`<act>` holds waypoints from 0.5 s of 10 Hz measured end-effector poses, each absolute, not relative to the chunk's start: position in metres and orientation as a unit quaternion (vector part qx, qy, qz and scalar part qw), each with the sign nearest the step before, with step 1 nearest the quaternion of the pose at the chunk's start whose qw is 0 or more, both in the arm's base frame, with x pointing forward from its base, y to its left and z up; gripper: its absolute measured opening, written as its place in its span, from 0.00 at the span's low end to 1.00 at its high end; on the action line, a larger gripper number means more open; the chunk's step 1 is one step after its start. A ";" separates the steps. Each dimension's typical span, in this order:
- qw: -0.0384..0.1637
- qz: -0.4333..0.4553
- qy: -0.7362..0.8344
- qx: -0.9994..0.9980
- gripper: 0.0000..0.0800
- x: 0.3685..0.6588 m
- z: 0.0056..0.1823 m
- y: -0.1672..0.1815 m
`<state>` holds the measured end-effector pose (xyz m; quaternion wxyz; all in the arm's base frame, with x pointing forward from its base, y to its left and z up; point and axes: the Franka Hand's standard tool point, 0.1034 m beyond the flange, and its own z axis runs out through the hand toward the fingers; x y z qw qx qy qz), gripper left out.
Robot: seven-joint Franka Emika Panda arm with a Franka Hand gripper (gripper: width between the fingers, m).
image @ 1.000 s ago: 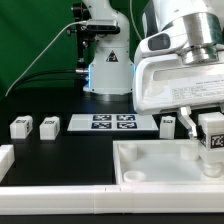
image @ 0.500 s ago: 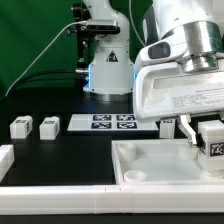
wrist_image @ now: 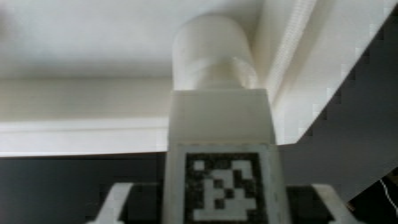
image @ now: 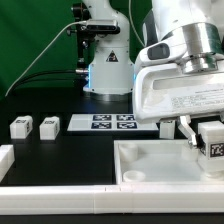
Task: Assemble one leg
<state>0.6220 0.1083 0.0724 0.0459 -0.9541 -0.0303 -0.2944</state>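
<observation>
My gripper (image: 210, 142) is shut on a white leg (image: 212, 146) with a black-and-white tag on its squarish end. It holds the leg over the near right part of the large white recessed panel (image: 150, 165). In the wrist view the leg (wrist_image: 221, 120) runs out from between the fingers (wrist_image: 125, 200), its round end against the panel's corner by a raised wall (wrist_image: 294, 60). Two more legs (image: 19, 127) (image: 48, 126) lie on the black table at the exterior view's left. Another leg (image: 168, 126) lies behind the panel.
The marker board (image: 112, 123) lies on the table between the loose legs. The robot base (image: 105, 60) stands behind it. A white rail (image: 60, 201) runs along the front edge, with a white block (image: 5, 157) at the exterior view's left.
The gripper with the leg has moved slightly down over the panel's near right corner. The loose legs have not moved.
</observation>
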 end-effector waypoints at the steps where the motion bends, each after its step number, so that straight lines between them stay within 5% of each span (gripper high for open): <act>1: 0.046 -0.292 -0.030 -0.955 0.37 0.622 0.073 0.108; 3: 0.046 -0.293 -0.030 -0.955 0.37 0.623 0.076 0.107; 5: 0.045 -0.293 -0.029 -0.955 0.68 0.625 0.078 0.103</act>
